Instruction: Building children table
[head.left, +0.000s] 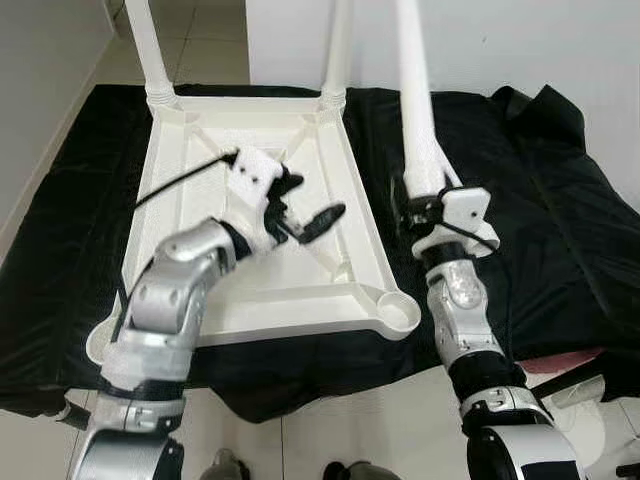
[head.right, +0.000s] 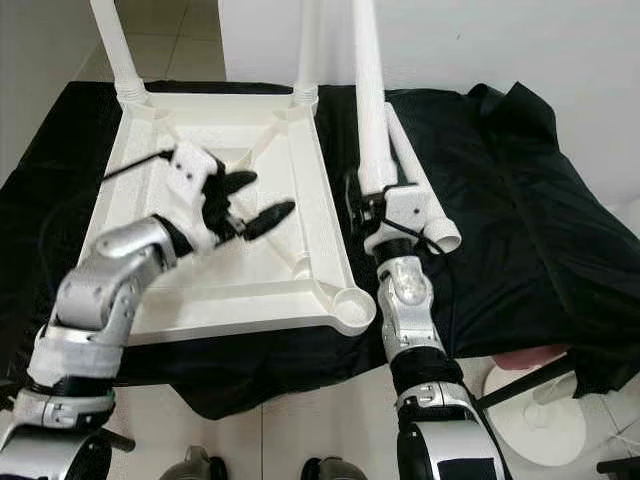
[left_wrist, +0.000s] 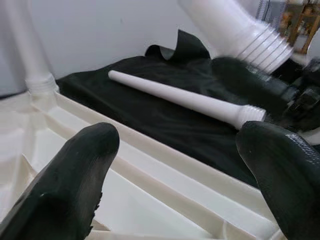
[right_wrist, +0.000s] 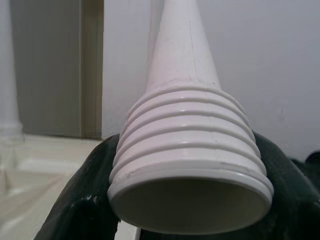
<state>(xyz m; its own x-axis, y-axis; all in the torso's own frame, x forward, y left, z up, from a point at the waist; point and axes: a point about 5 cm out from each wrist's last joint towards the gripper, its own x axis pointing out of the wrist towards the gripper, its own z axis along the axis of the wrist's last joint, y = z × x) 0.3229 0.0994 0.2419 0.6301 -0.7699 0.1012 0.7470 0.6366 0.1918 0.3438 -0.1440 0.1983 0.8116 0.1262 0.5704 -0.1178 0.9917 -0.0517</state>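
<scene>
White table leg (head.left: 420, 120) gripped in right claw (head.left: 425, 212); left claw (head.left: 305, 205) spread open above upturned tabletop (head.left: 200, 190).

a black cloth (head.left: 540, 190) is lying spread and rumpled before me, covering the surface, and pale floor tiles (head.left: 390, 430) are showing below its near edge.

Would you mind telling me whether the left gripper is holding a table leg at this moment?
No, the left gripper hovers open and empty over the upturned tabletop, while the right gripper holds the table leg.
</scene>
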